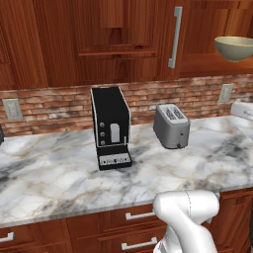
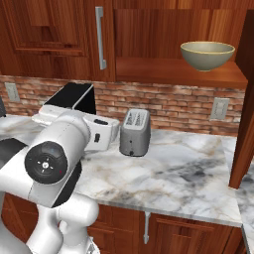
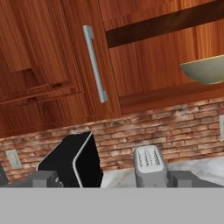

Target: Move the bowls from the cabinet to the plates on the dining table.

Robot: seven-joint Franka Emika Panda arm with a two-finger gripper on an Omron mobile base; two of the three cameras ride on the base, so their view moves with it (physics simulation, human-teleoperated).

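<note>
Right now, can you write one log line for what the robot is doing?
stage: reaching not begun | bowl: on open cabinet shelf | end effector: open, holding nothing | toaster: on counter

Base views behind arm left and right, hand view tilted upward, all sharing toaster [image 1: 171,126], cabinet [image 2: 59,34]

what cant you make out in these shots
- Bowl: cut by the right edge in the left base view and hand view.
- Second bowl: not to be made out.
- Coffee machine: lower part behind the arm in the right base view.
- Open cabinet: its door is cut by the right edge there.
</note>
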